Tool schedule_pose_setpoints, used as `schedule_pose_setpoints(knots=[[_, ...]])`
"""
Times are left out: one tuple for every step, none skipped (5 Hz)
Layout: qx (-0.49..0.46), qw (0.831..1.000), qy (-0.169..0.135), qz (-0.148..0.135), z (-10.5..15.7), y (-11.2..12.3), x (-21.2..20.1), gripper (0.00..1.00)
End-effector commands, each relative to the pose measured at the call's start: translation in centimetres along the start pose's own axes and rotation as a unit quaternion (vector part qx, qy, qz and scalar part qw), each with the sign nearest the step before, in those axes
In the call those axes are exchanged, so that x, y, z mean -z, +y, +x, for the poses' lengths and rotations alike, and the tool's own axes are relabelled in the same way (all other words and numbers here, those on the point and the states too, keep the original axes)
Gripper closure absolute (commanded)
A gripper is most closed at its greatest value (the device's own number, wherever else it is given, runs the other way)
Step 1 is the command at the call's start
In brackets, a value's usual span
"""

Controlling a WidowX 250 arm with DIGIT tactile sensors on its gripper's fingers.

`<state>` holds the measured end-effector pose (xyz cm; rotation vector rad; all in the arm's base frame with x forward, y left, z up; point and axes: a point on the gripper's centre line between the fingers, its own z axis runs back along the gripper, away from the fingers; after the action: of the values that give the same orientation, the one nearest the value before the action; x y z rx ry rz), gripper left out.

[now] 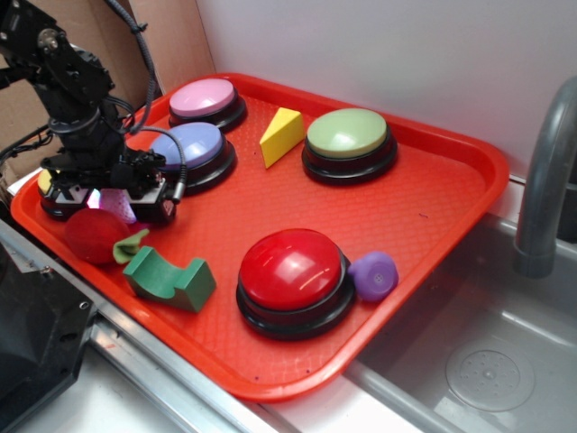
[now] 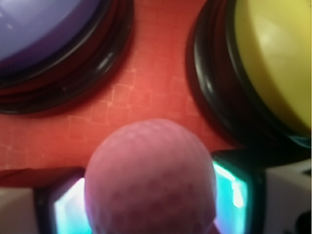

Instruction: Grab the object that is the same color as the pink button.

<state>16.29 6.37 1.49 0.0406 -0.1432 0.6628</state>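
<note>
The small pale-pink dimpled ball sits between my gripper's two lit fingers, which press against both of its sides. In the exterior view the gripper is low over the left end of the red tray. There the ball shows only as a pink glimpse between the jaws. The pink button stands at the tray's far left corner, behind the lavender-blue button. I cannot tell whether the ball still touches the tray.
A yellow button is close on one side of the gripper. A fuzzy red toy and a green block lie just in front. Farther right are a big red button, a purple blob, a yellow wedge, a green button and a sink.
</note>
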Motion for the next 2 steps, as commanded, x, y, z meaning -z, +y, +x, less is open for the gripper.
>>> schedule_pose_setpoints(knots=[[0.008,1.000,-0.025,-0.018,1.3,-0.7,-1.2,1.00],[0.042,0.999,-0.006,-0.020,2.1,-2.2,-3.9,1.00]])
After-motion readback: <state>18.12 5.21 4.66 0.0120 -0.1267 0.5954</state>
